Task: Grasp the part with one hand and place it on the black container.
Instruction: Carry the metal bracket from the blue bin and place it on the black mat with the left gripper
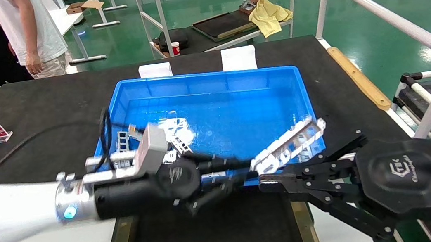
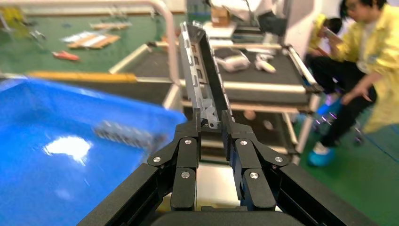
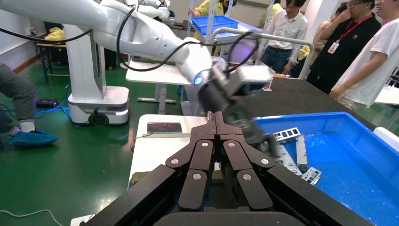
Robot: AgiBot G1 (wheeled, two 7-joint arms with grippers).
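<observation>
A: Part [image 1: 290, 146] location?
B: In the air over the blue bin's [image 1: 210, 81] near-right corner, slanting up toward 2 o'clock. The left gripper [image 1: 256, 170] pinches its lower end. In the left wrist view the part [image 2: 201, 75] stands up from between the closed fingertips [image 2: 196, 126].

A: Right gripper?
B: The right gripper [image 1: 267, 181] comes in from 4 o'clock, its tip just under the part's lower end, close to the left one. In its own view the fingers [image 3: 210, 123] are pressed together, nothing between them.

A: Black container?
B: The container [image 1: 214, 237] lies at 6 o'clock from the bin, gold rails down both sides, bare matte floor showing. Both grippers hang over its far edge.

A: Bin contents?
B: More parts [image 1: 176, 140] heaped in the near-left area, partly hidden by the left arm. The right half of the floor is mostly bare blue.

A: Room around?
B: Black mat [image 1: 30, 108] open at 9 and 3 o'clock of the bin. White railing [image 1: 385, 19] along the table's right edge.
</observation>
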